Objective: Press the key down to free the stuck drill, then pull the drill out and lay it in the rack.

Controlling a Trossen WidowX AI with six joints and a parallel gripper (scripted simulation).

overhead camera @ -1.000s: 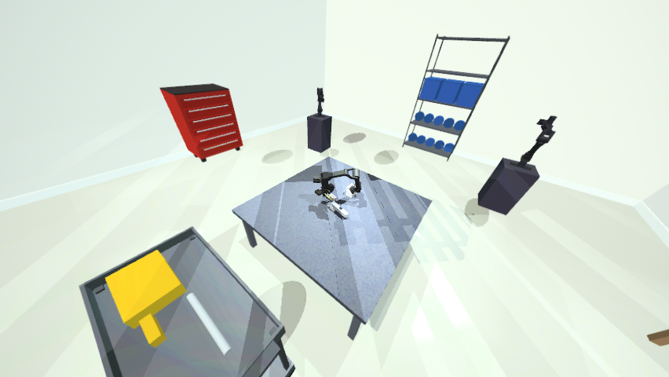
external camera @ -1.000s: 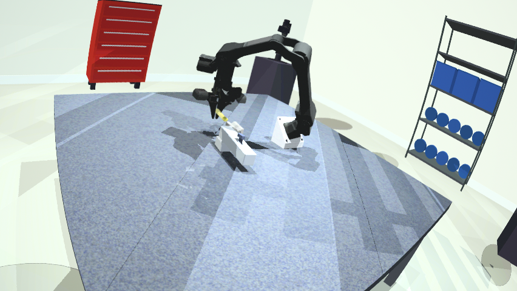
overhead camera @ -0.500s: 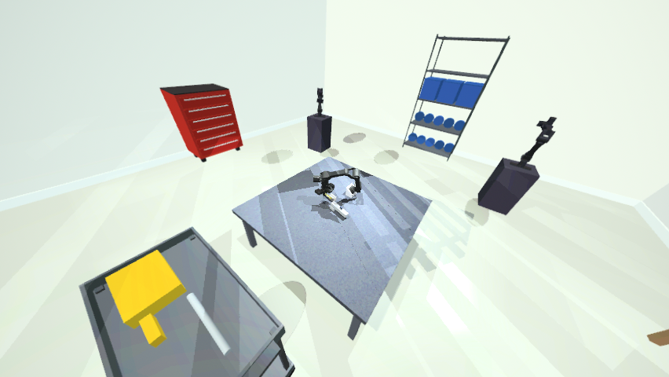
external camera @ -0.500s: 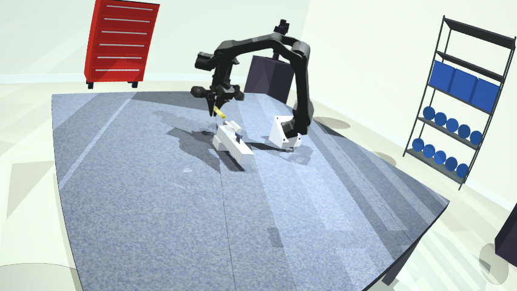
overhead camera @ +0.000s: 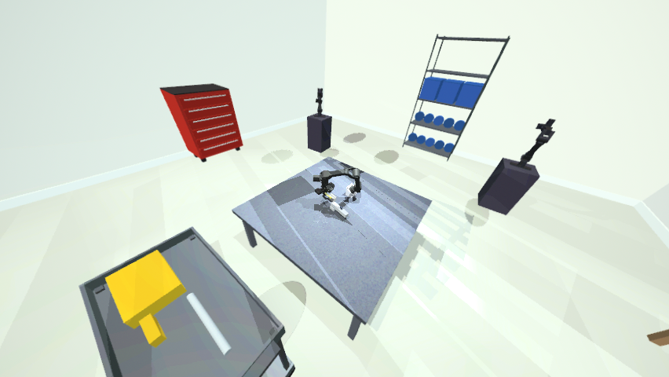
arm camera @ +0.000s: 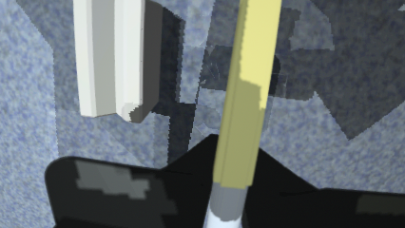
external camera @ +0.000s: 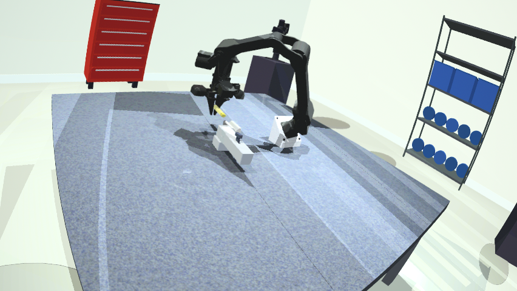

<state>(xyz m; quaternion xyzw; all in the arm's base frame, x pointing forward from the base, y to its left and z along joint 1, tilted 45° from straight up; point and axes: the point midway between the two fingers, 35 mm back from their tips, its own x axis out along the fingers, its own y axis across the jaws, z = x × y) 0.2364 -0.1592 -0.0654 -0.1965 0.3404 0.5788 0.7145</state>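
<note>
Your gripper (external camera: 218, 102) is clamped on the drill (external camera: 219, 110), a thin rod with a yellow shaft and a grey end. It hangs tilted in the air above the desk (external camera: 181, 216), clear of everything below it. In the wrist view the drill (arm camera: 247, 100) runs up the middle of the picture from between the dark fingers, grey end nearest the gripper, yellow length reaching away.

Just below and right of the drill tip, a white block (external camera: 231, 143) lies on the desk with a small dark part (external camera: 238, 136) on its top; that part may be the key, but it is too small to tell. In the wrist view a white piece (arm camera: 111, 57) sits left of the drill, apart from it.

The arm (external camera: 267, 43) arches over from its white base (external camera: 280, 135), which stands on the desk right of the block. A red cabinet (external camera: 121, 39) stands far left, a shelf unit (external camera: 506, 83) at the right wall.
</note>
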